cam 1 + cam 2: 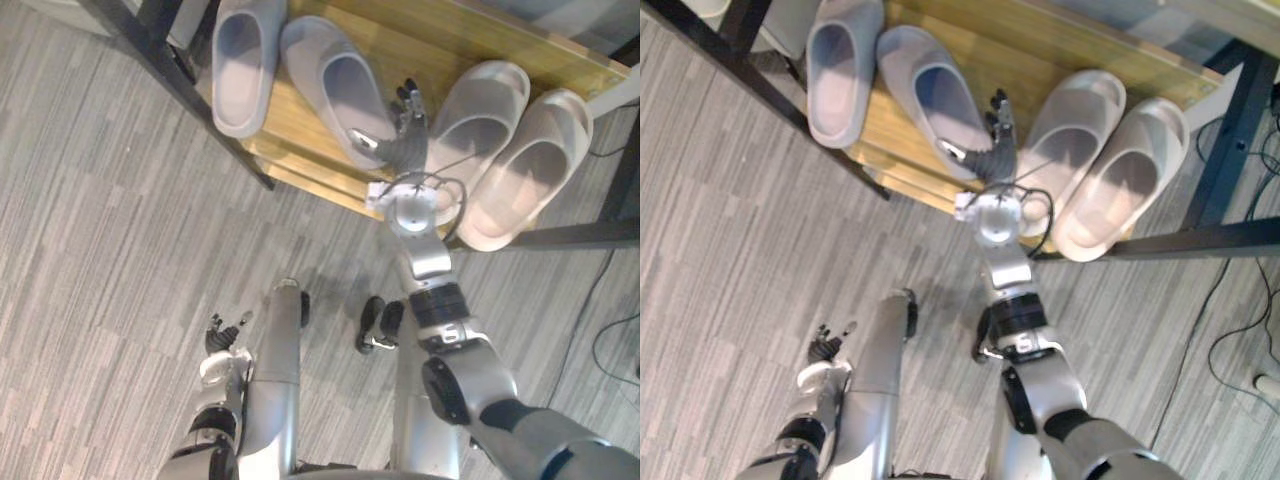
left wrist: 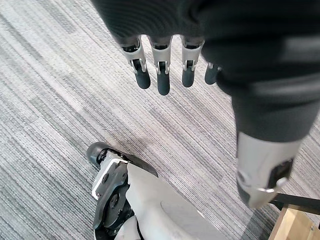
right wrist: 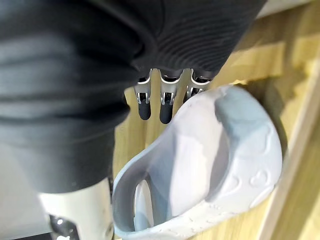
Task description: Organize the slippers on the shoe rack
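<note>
Left eye view: right hand, fingers straight and gripping nothing, sits beside the skewed grey slipper, 1 of 4 on the wooden shelf, likely to nudge it straight; left wrist view: left hand hangs relaxed, idle; right wrist view: fingers run alongside that slipper

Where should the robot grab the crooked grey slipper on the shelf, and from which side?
Probably by the arched upper band of the crooked grey slipper, coming from its heel end, at the front edge of the shelf. The opening faces the robot, so fingers can slip under the band and the thumb press on top. The right hand is beside it, fingers straight.
</note>
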Controlling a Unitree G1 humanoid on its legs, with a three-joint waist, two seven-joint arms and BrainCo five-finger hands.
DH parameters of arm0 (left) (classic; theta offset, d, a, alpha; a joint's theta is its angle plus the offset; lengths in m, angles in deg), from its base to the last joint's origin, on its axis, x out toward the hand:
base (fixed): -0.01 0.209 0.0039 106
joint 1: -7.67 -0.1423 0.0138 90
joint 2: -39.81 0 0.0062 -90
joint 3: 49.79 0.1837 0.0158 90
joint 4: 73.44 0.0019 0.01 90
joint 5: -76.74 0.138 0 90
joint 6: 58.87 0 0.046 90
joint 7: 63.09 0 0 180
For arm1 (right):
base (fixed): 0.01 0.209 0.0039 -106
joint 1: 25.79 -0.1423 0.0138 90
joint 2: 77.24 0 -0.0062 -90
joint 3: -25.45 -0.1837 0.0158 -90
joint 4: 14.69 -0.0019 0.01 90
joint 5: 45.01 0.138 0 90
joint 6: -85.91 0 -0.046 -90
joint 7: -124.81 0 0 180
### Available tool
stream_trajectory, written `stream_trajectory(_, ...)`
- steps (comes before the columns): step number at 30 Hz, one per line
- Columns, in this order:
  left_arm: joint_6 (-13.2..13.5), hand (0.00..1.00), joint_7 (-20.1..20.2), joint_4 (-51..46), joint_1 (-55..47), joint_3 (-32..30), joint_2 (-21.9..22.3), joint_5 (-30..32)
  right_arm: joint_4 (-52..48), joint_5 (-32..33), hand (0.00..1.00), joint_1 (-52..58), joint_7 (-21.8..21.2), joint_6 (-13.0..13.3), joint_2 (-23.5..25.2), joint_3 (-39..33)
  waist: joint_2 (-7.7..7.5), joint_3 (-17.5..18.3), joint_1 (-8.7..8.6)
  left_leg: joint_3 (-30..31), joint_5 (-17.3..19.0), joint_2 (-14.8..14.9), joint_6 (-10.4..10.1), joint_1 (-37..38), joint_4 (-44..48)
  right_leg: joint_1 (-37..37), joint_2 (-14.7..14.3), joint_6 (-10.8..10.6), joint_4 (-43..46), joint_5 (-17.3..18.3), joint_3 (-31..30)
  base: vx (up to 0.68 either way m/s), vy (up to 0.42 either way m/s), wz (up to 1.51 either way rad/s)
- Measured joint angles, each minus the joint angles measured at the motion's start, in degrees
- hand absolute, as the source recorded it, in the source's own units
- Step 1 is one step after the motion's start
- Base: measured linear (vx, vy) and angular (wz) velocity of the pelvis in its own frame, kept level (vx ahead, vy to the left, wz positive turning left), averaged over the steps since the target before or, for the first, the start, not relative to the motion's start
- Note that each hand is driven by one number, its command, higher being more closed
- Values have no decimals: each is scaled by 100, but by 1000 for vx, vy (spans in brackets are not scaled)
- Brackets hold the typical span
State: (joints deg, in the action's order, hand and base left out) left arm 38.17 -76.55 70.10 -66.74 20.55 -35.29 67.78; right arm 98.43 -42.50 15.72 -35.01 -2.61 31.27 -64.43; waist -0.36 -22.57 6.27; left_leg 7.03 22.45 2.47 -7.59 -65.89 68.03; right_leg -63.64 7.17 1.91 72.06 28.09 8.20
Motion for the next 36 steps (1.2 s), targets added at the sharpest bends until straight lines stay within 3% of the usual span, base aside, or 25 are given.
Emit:
stream_trajectory(10, -47, 0, 0, -2, 8, -123, 27, 1, -1, 959, 0, 13, -95, 216, 356, 96, -1, 0, 4, 26, -1, -5, -3, 0, -44, 18, -1, -11, -40, 7, 35, 3, 1, 1)
stream_trajectory(20, -66, 0, -19, -1, 51, -122, 66, 0, 3, 1857, 0, -148, -107, 425, 372, 279, -2, -1, 69, 160, -44, -92, -77, 0, -156, 75, 54, -54, -83, 42, 153, 14, 1, 8)
stream_trajectory(29, -29, 0, -30, 9, 174, -124, 188, -5, 358, 2252, 0, -1062, -40, 539, 425, -285, -2, -1, 303, 321, -176, -221, -177, -28, -353, 87, 182, -29, -130, 49, 327, 10, -9, 13)
stream_trajectory(36, -12, 0, -28, 6, 184, -124, 202, -3, 720, 2505, 0, -1285, -69, 649, 471, -660, -2, -1, 341, 358, -192, -208, -203, -35, -363, 91, 174, -32, -141, 50, 366, 0, -1, 1)
